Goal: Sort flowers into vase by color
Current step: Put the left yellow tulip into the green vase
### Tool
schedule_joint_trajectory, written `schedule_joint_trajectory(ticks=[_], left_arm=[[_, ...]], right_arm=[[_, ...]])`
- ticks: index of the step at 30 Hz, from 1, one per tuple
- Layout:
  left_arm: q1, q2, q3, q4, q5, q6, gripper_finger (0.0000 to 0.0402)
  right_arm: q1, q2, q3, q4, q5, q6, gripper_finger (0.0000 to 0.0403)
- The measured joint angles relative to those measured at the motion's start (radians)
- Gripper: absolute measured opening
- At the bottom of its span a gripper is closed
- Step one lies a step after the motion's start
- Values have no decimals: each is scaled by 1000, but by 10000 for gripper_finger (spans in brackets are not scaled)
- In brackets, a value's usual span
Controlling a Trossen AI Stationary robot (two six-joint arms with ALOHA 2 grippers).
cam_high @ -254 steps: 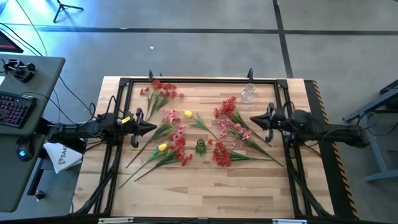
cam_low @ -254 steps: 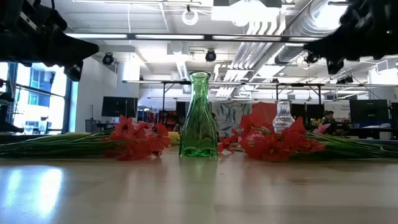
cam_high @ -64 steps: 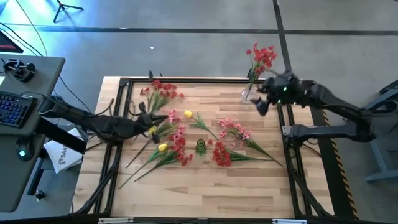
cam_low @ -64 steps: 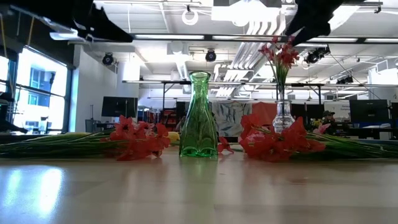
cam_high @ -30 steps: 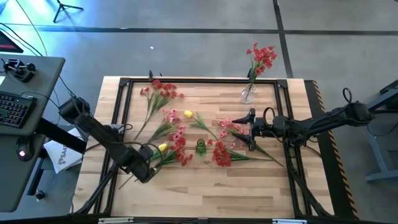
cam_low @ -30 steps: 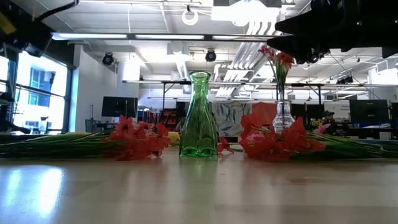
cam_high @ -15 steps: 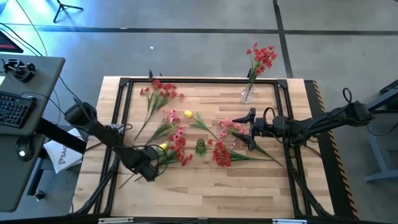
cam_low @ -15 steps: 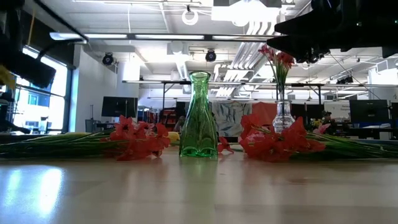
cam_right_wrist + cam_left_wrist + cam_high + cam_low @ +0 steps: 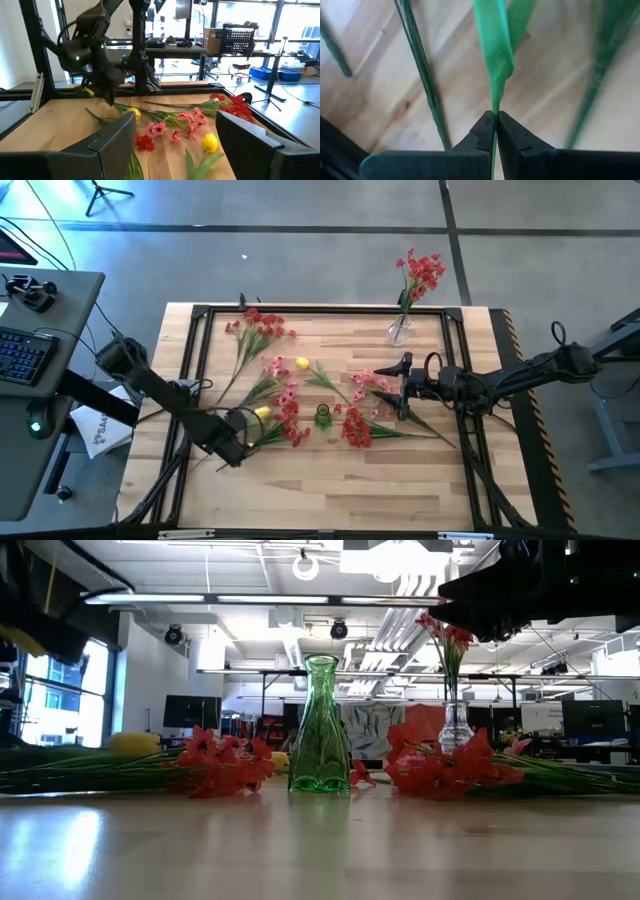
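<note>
Okay, my left hand point(image 9: 232, 446) sits low over the bench point(image 9: 330, 490) at its near-left part, fingers pressed together on a thin green stem point(image 9: 493, 112); wrist view shows the stem pinched right between the two tips, with a green leaf point(image 9: 495, 45) running on just ahead of them. From above, a yellow bloom point(image 9: 262, 414) shows just beyond that hand, but I can't tell whether it belongs to the pinched stem. More loose flowers point(image 9: 283, 402), red and pink with one more yellow, lie flat past the hand towards the bench middle.

My right hand point(image 9: 403, 387) hovers over the right half of the bench, fingers spread wide, nothing between them. Just below and ahead of it lie pink flowers point(image 9: 377, 389) and a red bunch point(image 9: 356, 430), flat on the wood. Its wrist view looks across at the left arm point(image 9: 95, 45) on the far side, with a yellow bloom point(image 9: 210, 142) and pink ones between.

Green vase point(image 9: 320, 725) stands upright at bench centre between the two hands; I see no stems in it. Clear vase point(image 9: 399, 330) stands at the far edge beyond the right hand, holding red flowers point(image 9: 420, 272) upright. Another red bunch point(image 9: 255, 328) lies near the far-left corner, well apart from both hands.
</note>
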Motion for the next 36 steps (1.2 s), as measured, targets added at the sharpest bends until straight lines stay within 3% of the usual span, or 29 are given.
schedule_joint_trajectory(ticks=[4, 8, 11, 13, 15, 18, 20, 22, 30, 36], left_arm=[[-13, -136, 34, -117, -122, -48, 1], [-25, -264, 112, -143, -457, -9, 0], [-25, -341, 139, 62, -752, 223, 0], [-19, -373, 138, 315, -828, 525, 0], [6, -377, 138, 587, -796, 856, 0], [71, -348, 139, 986, -585, 1300, 0], [133, -309, 139, 1174, -386, 1515, 0], [202, -262, 139, 1284, -267, 1629, 0], [467, -59, 138, 1473, -20, 1692, 0], [520, -38, 138, 1497, 1, 1580, 0]], right_arm=[[0, 1, 0, -1, 3, 0, 270], [0, 1, 0, -1, 3, 1, 270], [0, 1, 0, -2, 4, 5, 270], [0, 1, 0, -1, 4, 5, 270], [0, 1, 0, 2, 4, 1, 270], [0, 1, 0, 11, 4, 0, 270], [0, 1, 0, 17, 4, 1, 270], [0, 1, 0, 25, 4, 3, 270], [0, 1, 0, 26, 4, 13, 270], [0, 1, 0, 31, 4, 11, 270]])
